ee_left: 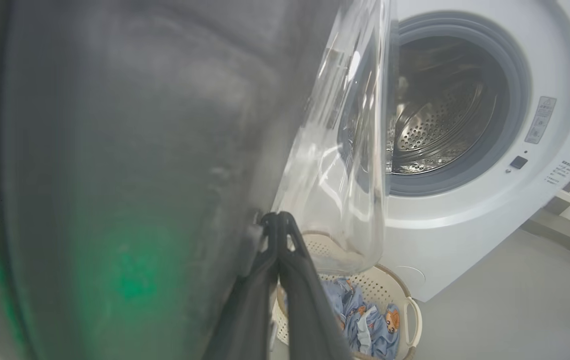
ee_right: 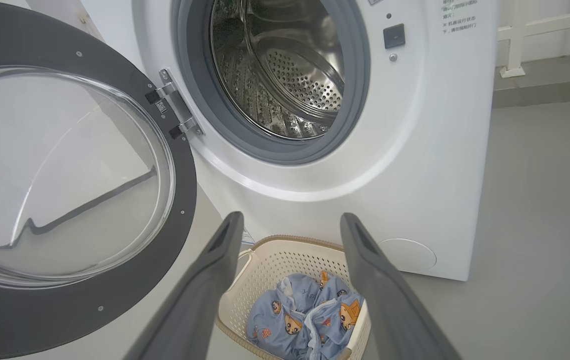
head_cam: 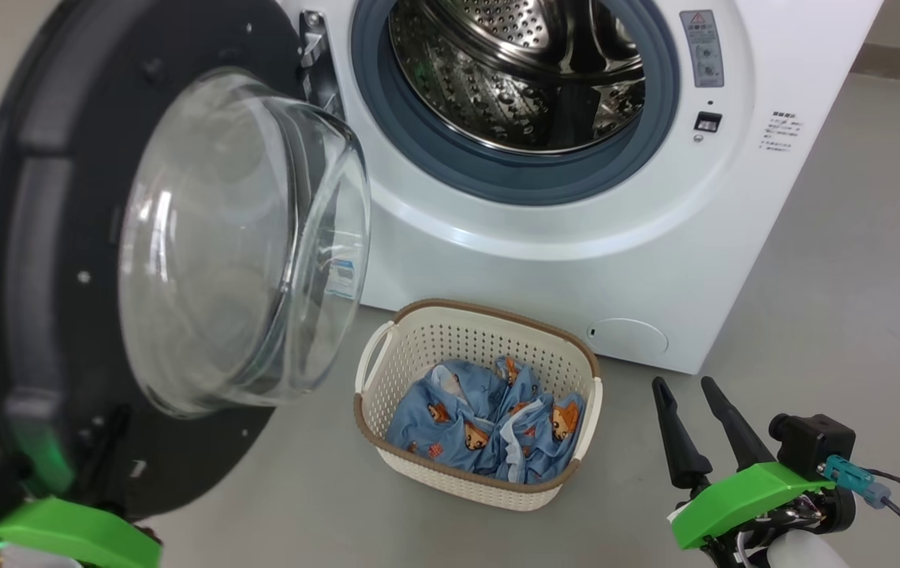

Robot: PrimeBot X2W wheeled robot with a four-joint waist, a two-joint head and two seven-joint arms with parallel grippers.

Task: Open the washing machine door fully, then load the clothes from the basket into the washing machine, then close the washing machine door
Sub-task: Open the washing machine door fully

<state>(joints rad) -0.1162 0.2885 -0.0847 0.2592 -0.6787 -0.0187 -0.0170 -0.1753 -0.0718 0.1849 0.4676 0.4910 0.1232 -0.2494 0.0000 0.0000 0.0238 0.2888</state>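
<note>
Grey floor (head_cam: 852, 315), indoor.
- Washing machine (head_cam: 576, 268): far centre, drum exposed.
- Washing machine door (head_cam: 39, 237): swung out to the near left.
- Left gripper (ee_left: 279, 217): fingers pressed together, gripping nothing, tips against the door's inner rim.
- Right gripper (head_cam: 684, 386): spread wide, empty, near right.
- Basket (head_cam: 497, 312): just before the machine, holding the clothes (head_cam: 489, 430).

I judge the opening step nearly complete. Next I must lower the right gripper onto the clothes.

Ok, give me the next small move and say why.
Probably press the washing machine door a little wider with the shut left tool, whose tips sit at its inner rim. The door's glass hangs close beside the basket, where the clothes lie unloaded. The open right tool hovers by the basket.
</note>
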